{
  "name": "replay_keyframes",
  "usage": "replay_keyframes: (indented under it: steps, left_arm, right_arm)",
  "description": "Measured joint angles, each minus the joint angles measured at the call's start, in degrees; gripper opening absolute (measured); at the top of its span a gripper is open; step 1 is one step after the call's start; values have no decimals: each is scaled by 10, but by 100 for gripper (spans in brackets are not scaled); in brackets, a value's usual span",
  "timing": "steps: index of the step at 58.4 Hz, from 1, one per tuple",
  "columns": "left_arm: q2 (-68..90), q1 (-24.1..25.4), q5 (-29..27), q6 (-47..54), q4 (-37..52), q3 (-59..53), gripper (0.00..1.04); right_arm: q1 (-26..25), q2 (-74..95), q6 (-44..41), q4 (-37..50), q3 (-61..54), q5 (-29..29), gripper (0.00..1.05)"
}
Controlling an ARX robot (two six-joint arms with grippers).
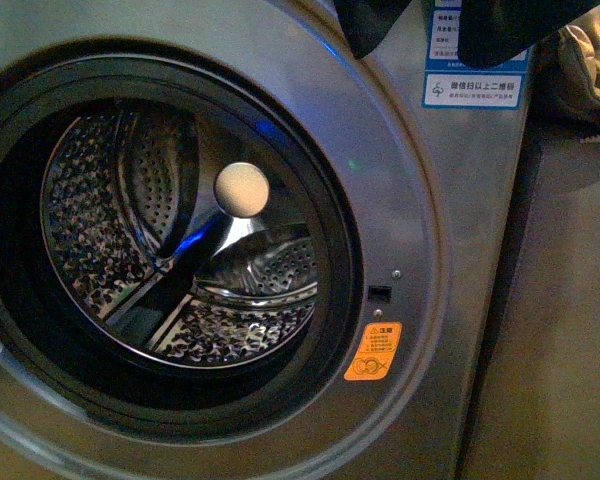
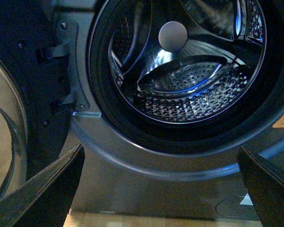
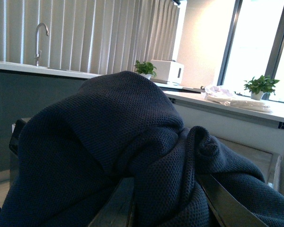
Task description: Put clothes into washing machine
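Right pincer (image 3: 168, 201) grips clothes (image 3: 109, 132) | bunched, hanging downward | washing machine (image 1: 420, 250) open

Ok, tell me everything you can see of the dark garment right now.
The garment is dark navy with a fine waffle-like knit, soft and matte. It lies bunched in thick folds over the right gripper, whose fingers show beneath it with fabric pinched between them. In the front view its dark ends hang at the top edge, in front of the washing machine panel, partly covering the blue-white label. None of it is in the drum yet.
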Motion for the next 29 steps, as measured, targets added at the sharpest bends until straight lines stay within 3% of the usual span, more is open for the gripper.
replay_keyframes:
  steps: [14,19,29]
  left_arm:
    - [1,1,5,-2,0,0,98]
    - [37,30,81,-34,35,3,98]
    - [200,49,137,-50,154,92,98]
  right_arm:
    - [0,0,-2,0,0,0,21]
    - [0,0,-2,0,0,0,21]
    - [0,0,-2,0,0,0,21]
